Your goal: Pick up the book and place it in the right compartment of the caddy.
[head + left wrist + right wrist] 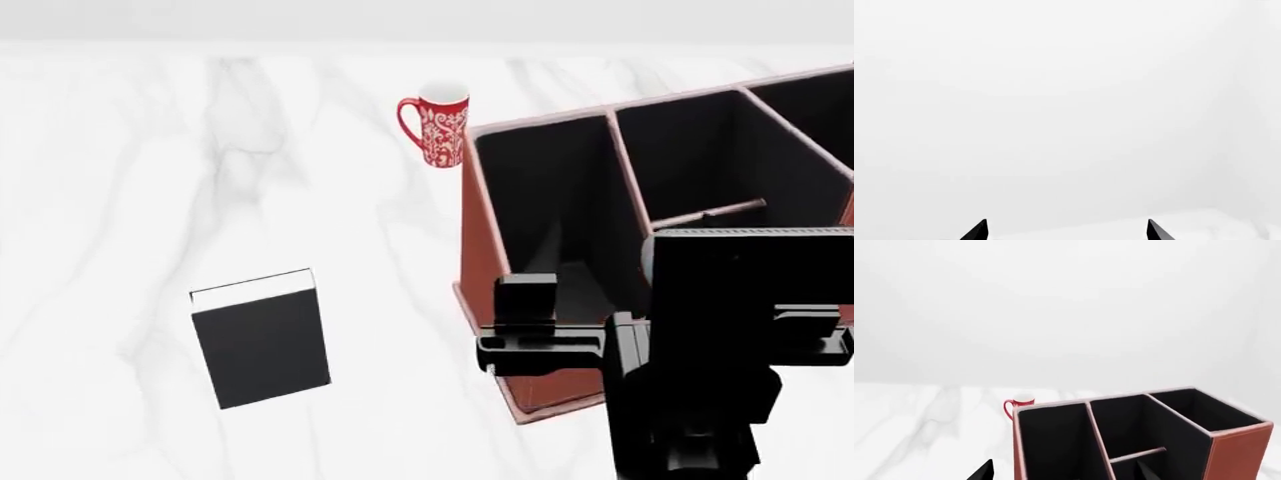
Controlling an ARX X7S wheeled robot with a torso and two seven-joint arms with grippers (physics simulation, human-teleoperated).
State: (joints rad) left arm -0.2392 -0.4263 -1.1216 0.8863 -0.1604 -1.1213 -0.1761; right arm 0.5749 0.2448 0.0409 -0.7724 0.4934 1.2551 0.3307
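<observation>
White marble table (160,150), black matte book (262,343) standing upright, white page edges

One black book (260,343) on the marble table (120,200), one red-and-white patterned mug (437,127), one reddish-brown caddy (534,385) with at least three open compartments and a low cross divider, two dark arms, each ending in a pair of black fingertips

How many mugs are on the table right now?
1. The red-and-white mug stands upright at the far side of the table, just behind the caddy's left corner. Another could be hidden behind the caddy or the arm.
</observation>
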